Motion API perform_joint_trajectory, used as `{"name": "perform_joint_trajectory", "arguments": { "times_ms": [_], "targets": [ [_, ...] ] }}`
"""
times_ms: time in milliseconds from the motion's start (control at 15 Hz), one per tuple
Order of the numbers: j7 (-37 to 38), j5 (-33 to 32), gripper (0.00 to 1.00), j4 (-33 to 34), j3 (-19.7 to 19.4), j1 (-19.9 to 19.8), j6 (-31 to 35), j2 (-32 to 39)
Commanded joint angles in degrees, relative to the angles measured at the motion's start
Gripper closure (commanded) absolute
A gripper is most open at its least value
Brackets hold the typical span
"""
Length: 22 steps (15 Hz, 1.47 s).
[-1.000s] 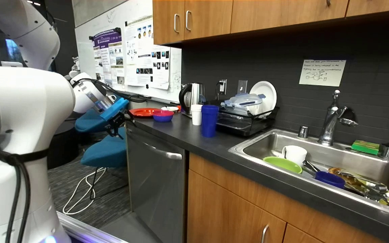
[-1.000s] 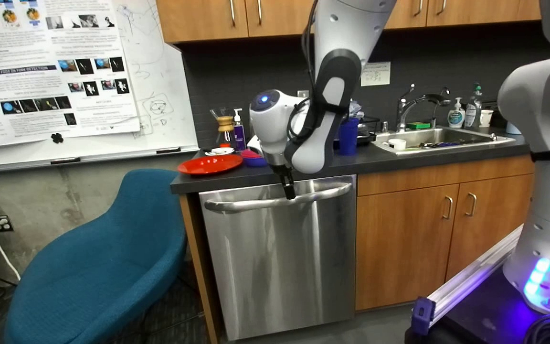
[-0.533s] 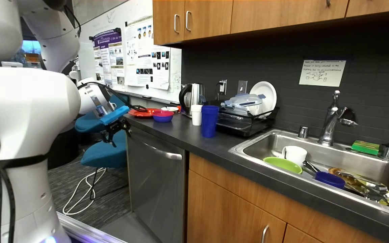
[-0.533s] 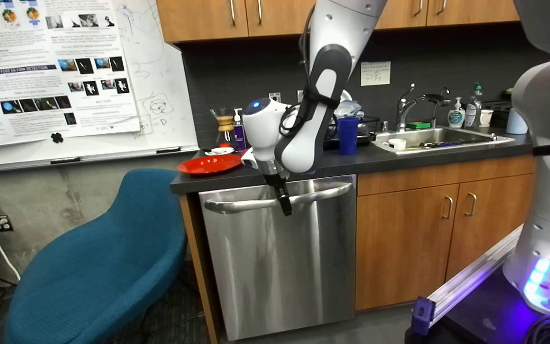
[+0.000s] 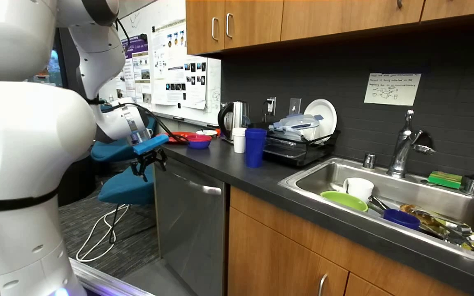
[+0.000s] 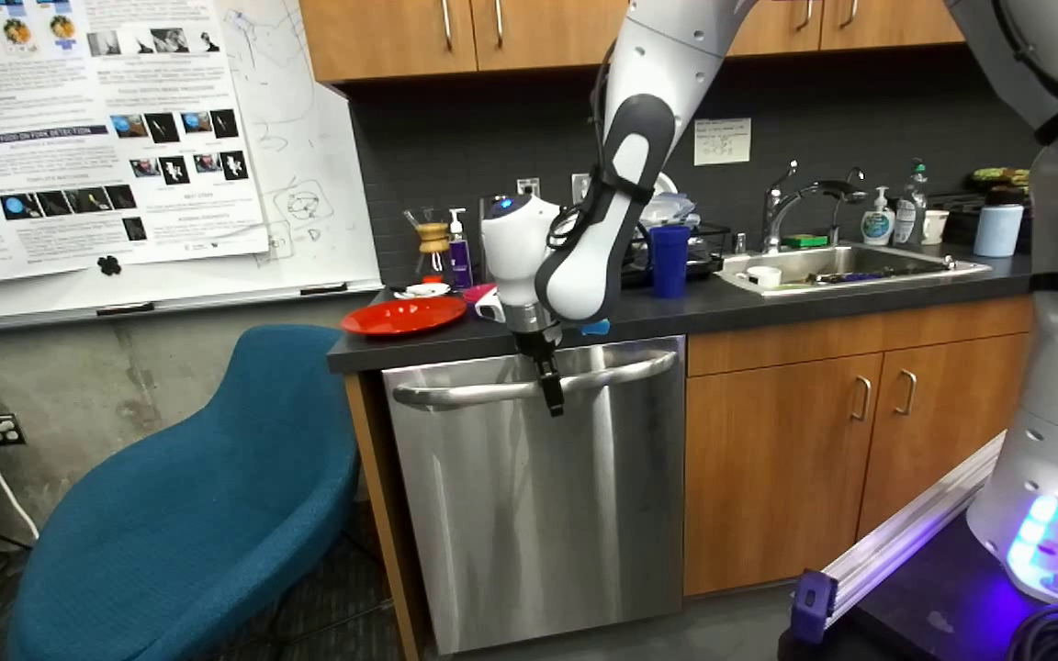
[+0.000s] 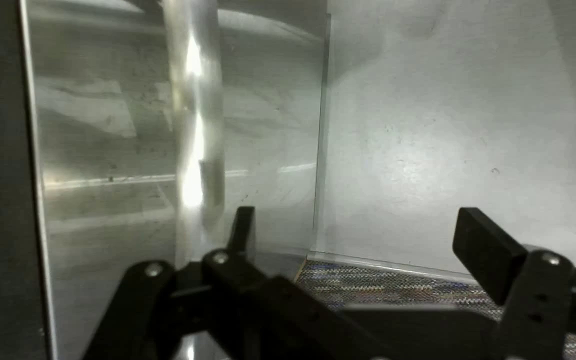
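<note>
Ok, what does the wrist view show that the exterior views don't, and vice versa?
Only the wrist view clearly shows the small, round silver screw heads on the black two-finger gripper. Only the exterior views show the shallow red plate, tall blue plastic cup, teal upholstered chair and rectangular stainless-steel sink. All share that gripper, the flat stainless-steel dishwasher door and its curved metal bar handle.

The dishwasher (image 6: 547,514) is smooth brushed metal, its handle (image 7: 195,125) glossier. Above it, the bench (image 5: 222,158) looks matt; on opposite sides of it stand a satin wood cabinet (image 6: 779,468) and woven-cloth chair (image 6: 198,487).
</note>
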Motion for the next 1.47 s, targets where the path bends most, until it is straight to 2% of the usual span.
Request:
{"name": "perform_joint_trajectory", "arguments": {
  "times_ms": [0, 467, 600, 800, 1133, 1400],
  "targets": [
    [2.45, -3.74, 0.0, 0.29, 4.44, -4.43, -0.97, -0.16],
    [2.7, -3.67, 0.0, 0.17, 4.91, -4.35, -0.95, -0.1],
    [5.2, -4.49, 0.0, 1.92, 5.62, -4.46, -1.14, 0.39],
    [8.8, -3.15, 0.0, 6.52, 7.69, -5.34, -1.63, 1.58],
    [15.6, -3.28, 0.0, 15.98, 8.35, -3.51, -4.36, 4.8],
    [16.57, -1.68, 0.0, 20.85, 9.75, -4.17, -7.27, 8.17]
  ]
}}
